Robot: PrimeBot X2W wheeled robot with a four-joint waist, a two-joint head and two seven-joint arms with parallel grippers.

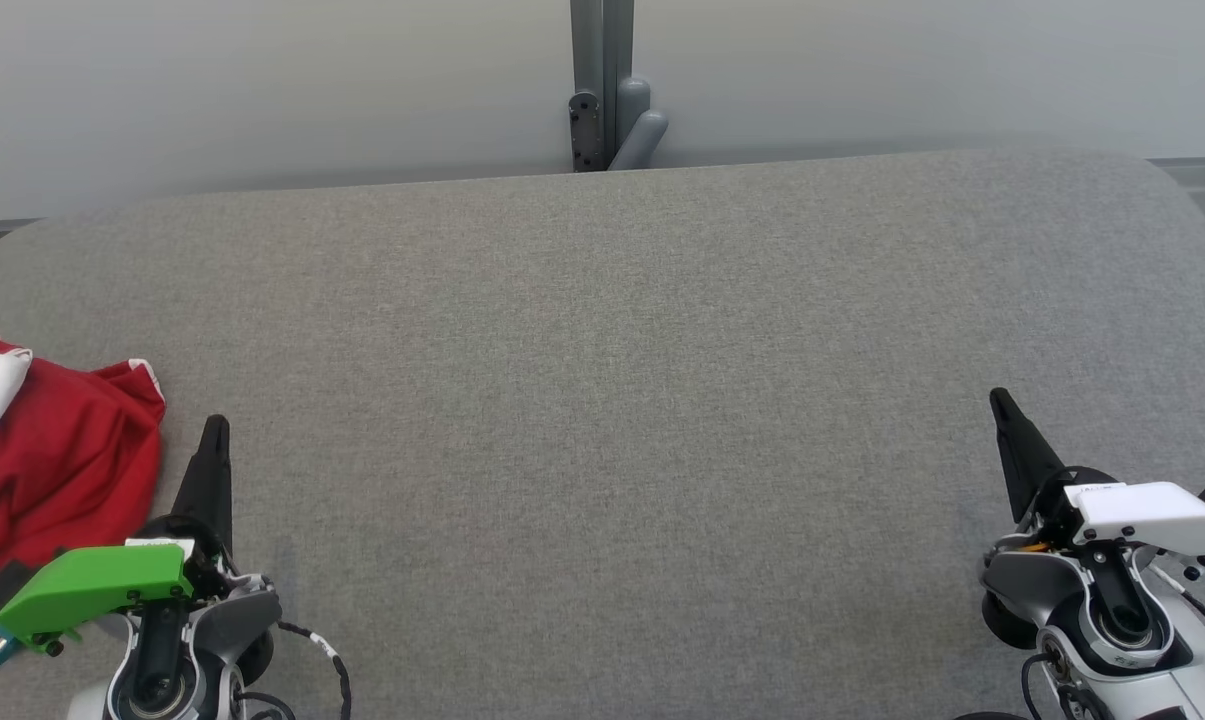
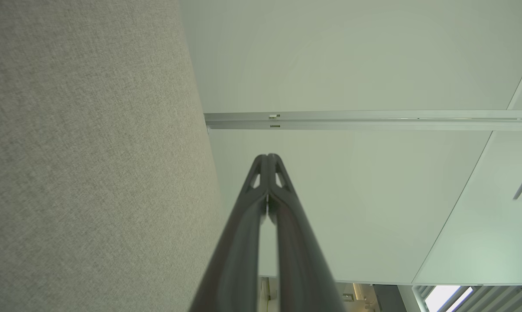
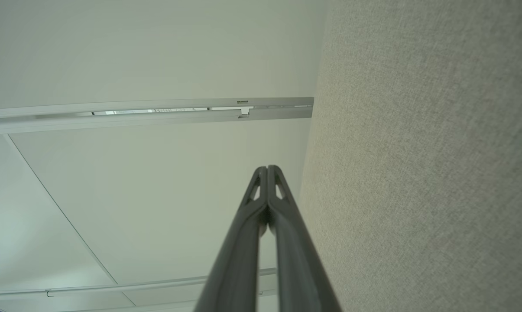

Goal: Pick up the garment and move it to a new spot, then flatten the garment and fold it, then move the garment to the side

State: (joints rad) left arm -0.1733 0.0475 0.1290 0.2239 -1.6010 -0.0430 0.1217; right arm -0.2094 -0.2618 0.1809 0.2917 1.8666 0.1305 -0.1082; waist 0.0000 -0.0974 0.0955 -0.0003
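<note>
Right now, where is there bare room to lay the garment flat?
The grey surface is bare between the left tool and right tool, back to the wall-side edge. Crowded at near left, where the bunched red garment lies beside the left tool.

LIGHT: bright, even, diffuse | SHADOWS: faint, soft-edged, on the grey woven-fabric desk (image 1: 602, 400) beside the right gripper (image 1: 998, 398) | FOCUS: head view sharp; in the wrist views the left gripper (image 2: 267, 157) and right gripper blur toward the bottom edge | GLARE: blown-out white window patch (image 2: 442, 297) | DISTORTION: desk edge bows in both wrist views
</note>
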